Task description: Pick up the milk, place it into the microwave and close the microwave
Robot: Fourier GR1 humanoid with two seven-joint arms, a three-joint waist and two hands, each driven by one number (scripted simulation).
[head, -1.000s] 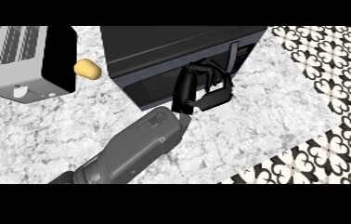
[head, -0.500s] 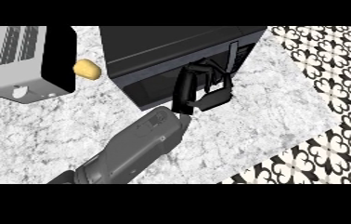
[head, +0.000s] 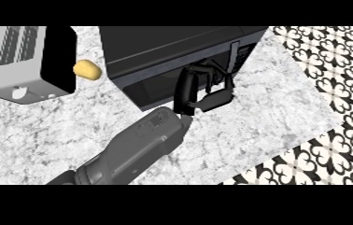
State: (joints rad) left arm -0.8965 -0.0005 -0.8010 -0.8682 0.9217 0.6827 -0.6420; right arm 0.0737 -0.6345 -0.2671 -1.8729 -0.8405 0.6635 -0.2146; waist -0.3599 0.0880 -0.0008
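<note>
Black microwave [head: 158, 51], glossy dark door. Black hand [head: 203, 91] on a grey forearm [head: 131, 149]. Counter [head: 262, 112] in white-and-grey marble, mottled veins all over. White toaster [head: 31, 60] with a black side panel. Pale yellow lump [head: 88, 69] beside it. Floor [head: 317, 56] tiled cream with black ornamental curls.

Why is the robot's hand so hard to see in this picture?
Head view: the black hand lies against the black microwave, dark on dark, so its outline blends in; the pale marble counter and the yellow lump stand out clearly, with no glare visible.
</note>
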